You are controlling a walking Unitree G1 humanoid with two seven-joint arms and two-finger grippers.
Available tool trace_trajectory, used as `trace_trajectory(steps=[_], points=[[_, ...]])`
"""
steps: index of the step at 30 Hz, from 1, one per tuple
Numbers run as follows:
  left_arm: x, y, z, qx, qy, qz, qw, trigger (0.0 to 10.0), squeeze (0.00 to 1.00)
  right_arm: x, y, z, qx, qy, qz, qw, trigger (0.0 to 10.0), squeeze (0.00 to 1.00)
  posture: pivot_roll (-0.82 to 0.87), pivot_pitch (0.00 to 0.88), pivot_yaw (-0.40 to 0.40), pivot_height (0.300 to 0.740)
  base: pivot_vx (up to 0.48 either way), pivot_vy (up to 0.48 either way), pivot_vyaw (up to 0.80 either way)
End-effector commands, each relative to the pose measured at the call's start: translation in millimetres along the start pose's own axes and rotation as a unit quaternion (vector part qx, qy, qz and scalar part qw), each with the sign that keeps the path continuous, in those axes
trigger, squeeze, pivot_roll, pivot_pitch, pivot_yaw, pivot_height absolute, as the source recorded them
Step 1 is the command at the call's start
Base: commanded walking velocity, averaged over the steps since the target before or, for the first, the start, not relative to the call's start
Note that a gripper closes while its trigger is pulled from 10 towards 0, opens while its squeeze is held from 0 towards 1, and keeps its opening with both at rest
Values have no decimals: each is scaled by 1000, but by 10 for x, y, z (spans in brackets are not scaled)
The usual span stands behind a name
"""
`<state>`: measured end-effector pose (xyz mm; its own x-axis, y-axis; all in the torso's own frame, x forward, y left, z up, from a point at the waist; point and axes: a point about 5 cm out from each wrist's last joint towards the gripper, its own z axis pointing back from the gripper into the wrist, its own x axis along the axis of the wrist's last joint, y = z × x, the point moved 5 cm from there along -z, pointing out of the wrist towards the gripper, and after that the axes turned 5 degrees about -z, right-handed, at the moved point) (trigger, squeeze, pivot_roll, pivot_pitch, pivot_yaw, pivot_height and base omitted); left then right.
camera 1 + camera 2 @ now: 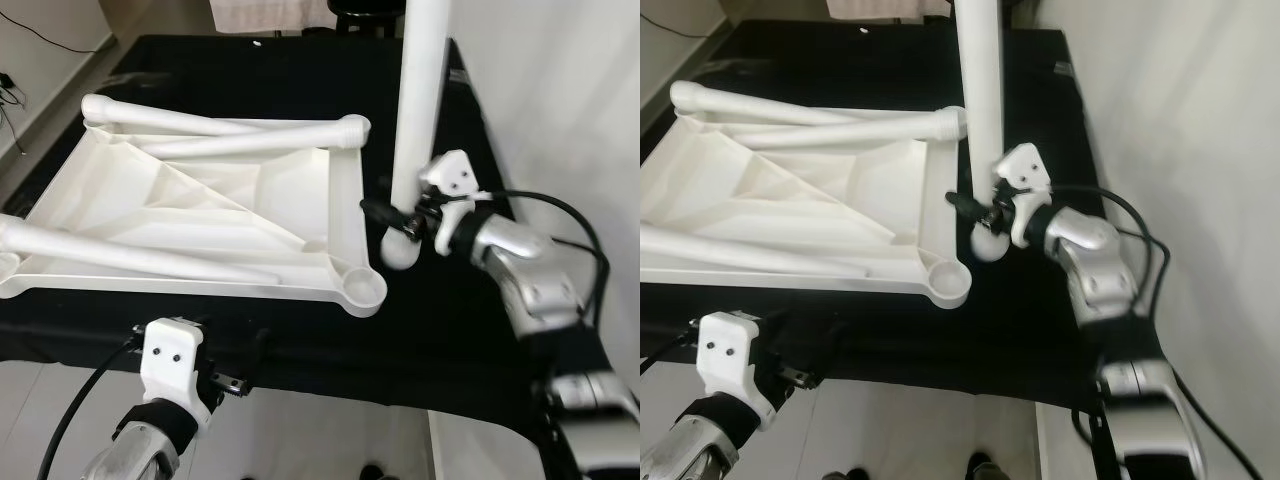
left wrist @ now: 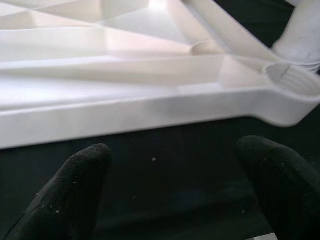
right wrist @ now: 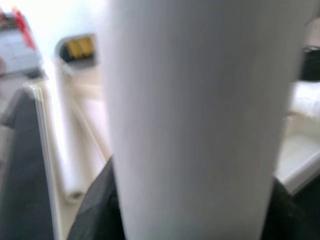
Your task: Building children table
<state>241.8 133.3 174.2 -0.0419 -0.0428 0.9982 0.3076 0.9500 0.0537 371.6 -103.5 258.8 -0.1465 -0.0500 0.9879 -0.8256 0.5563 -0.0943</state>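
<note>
Right gripper clamps an upright white table leg just beside the overturned tabletop's corner socket (apparently not seated yet); next, lower it in. Left gripper hovers spread, empty.

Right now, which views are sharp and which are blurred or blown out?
Left eye view: sharp, evenly lit; the upturned tabletop is bright with ribs legible. Right eye view: the same. Left wrist view: soft, glare on the tabletop, the left gripper fingertips fairly sharp. Right wrist view: out of focus, the table leg in the right gripper a shaded grey.
</note>
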Motion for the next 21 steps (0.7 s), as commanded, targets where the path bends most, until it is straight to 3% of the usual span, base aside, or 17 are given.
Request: trace_trajectory(steps=[1, 5, 15, 19, 21], points=[[-91, 23, 19, 4, 19, -8, 1000, 10000, 0, 214, 184, -39, 55, -53, -32, 997, 10000, 0, 5, 280, -11, 740, 0, 0, 0], [-93, 21, 17, 3, 18, -7, 1000, 10000, 0, 338, 215, -30, 67, -87, -59, 992, 10000, 0, 5, 280, -11, 740, 0, 0, 0], [-103, 20, 13, 3, 19, -7, 1000, 10000, 0, 145, 66, 11, 3, -36, -15, 999, 10000, 0, -5, 274, -13, 740, 0, 0, 0], [-120, -11, 5, -9, 22, -3, 1000, 10000, 0, 239, 201, 76, 52, -46, -29, 997, 10000, 0, -33, 266, -10, 740, 0, 0, 0], [-129, -40, 1, -22, 24, -1, 999, 10000, 0, 226, 404, 100, 105, -40, -32, 993, 10000, 0, -35, 262, -7, 740, 0, 0, 0]])
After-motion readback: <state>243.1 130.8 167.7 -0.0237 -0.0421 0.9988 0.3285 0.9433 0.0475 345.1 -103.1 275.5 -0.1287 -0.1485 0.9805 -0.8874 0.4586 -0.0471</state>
